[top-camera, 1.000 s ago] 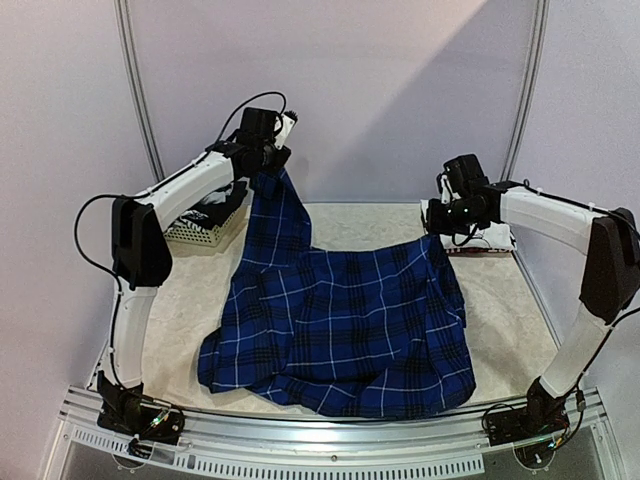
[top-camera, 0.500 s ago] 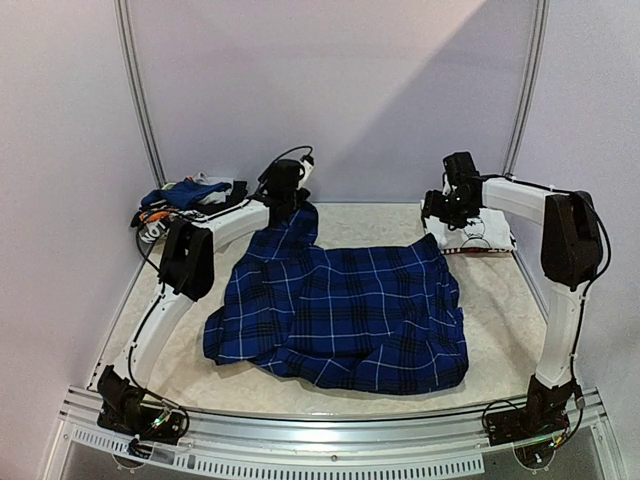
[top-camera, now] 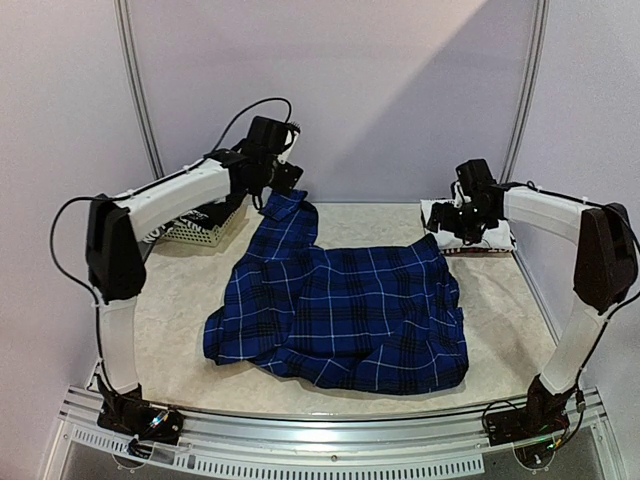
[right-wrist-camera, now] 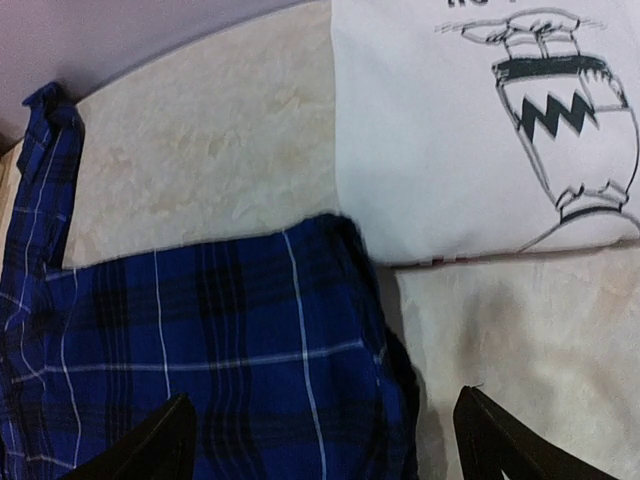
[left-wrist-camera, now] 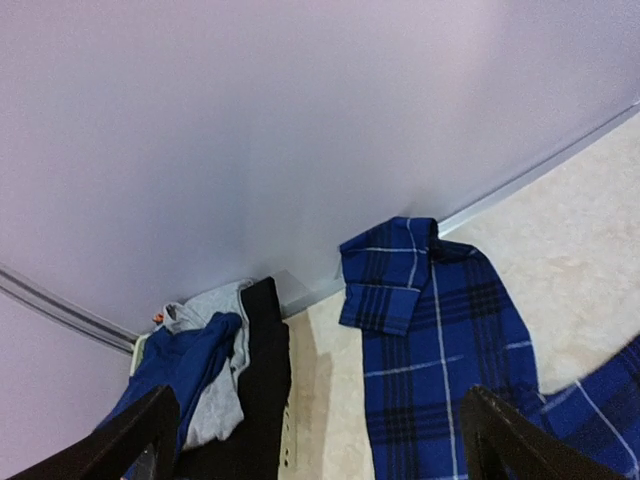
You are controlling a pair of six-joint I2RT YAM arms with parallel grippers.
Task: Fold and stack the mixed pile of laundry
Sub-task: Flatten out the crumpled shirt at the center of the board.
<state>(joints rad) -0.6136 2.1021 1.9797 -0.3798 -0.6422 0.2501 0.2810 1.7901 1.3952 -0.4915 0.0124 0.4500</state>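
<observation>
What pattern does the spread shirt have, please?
The shirt is blue-black plaid with thin white lines; clearest from right wrist.

No legible text; lettering on the white printed garment (right-wrist-camera: 420, 150) is cut off

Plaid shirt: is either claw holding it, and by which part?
Nothing is held. Left claw and right claw both stand open, clear of the plaid shirt lying on the table.
</observation>
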